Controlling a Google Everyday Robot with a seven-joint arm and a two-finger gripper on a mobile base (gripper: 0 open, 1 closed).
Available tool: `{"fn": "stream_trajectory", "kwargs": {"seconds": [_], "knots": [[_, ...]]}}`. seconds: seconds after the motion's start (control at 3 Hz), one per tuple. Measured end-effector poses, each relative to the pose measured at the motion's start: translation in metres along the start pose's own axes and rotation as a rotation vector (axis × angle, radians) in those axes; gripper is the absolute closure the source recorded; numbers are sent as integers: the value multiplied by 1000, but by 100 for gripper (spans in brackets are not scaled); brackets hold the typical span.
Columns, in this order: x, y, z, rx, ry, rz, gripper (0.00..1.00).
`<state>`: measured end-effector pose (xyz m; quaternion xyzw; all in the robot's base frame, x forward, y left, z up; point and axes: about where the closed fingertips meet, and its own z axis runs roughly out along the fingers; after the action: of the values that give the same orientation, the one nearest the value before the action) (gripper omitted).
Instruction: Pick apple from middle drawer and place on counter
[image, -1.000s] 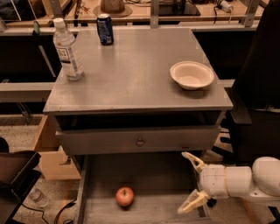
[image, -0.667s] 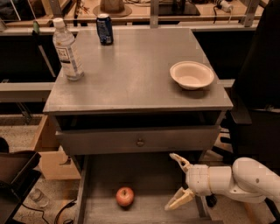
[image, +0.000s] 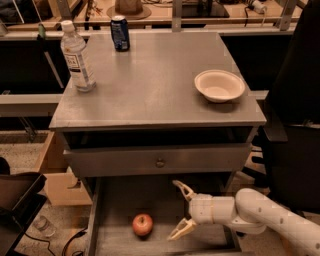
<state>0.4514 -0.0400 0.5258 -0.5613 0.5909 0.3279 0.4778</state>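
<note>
one bottle (image: 76, 60), can (image: 120, 33), bowl (image: 219, 85), gripper (image: 173, 210) near apple (image: 142, 224)

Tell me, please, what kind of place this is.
Probably a robotics lab: cluttered benches behind the counter, a cardboard box on the floor, and the gripper, open, in the middle drawer near the apple.

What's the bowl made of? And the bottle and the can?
The bowl looks like matte cream plastic or paper; hard to tell. The bottle is clear plastic: you see through it. The can is probably metal, dark blue and glossy. The gripper hangs open in the drawer, beside the apple.
</note>
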Motion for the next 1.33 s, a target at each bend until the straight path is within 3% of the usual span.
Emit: {"fn": "stream_trajectory", "kwargs": {"seconds": [0.33, 0.67, 1.33], "knots": [[17, 6, 42, -20, -29, -35, 0], [36, 19, 90, -80, 25, -59, 0], [57, 29, 138, -162, 92, -69, 0]]}}
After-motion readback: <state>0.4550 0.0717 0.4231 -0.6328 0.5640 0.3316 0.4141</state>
